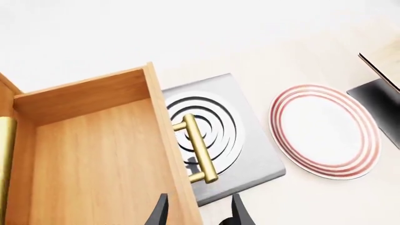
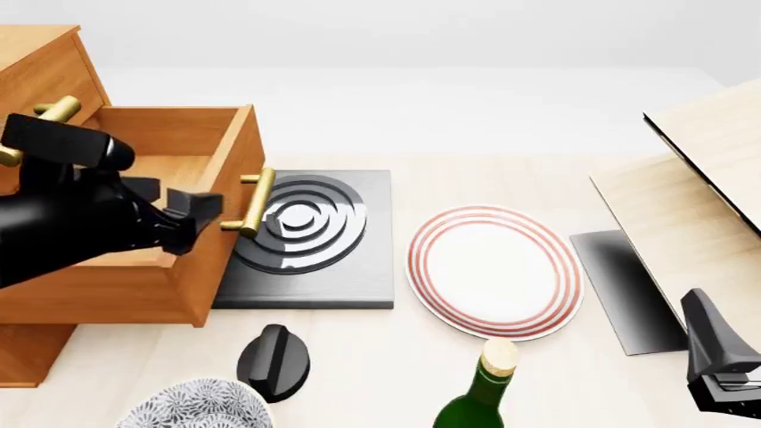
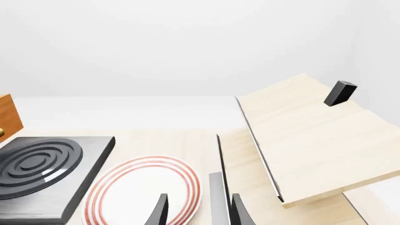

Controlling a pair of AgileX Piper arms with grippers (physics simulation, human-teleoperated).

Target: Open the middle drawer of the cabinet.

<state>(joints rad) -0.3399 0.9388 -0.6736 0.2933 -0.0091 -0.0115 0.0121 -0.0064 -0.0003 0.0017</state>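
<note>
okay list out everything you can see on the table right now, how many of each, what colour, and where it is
cabinet: one, orange-brown wood, far left.
middle drawer: one, orange-brown, gold bar handle, pulled out over the stove plate's left edge.
stove plate: one, black with silver rings, centre-left, right of the cabinet.
plate: one, white with red rim rings, centre.
knob: one, black, near edge, in front of the stove plate.
patterned bowl: one, grey-white, near-left edge, partly cut off.
bottle: one, green with tan cork, near edge, centre.
slanted board: one, pale wood, right side.
dark slab: one, black, beneath that board.
left gripper: black, by the drawer front, jaws apart.
right gripper: black, near right, jaws apart.
</note>
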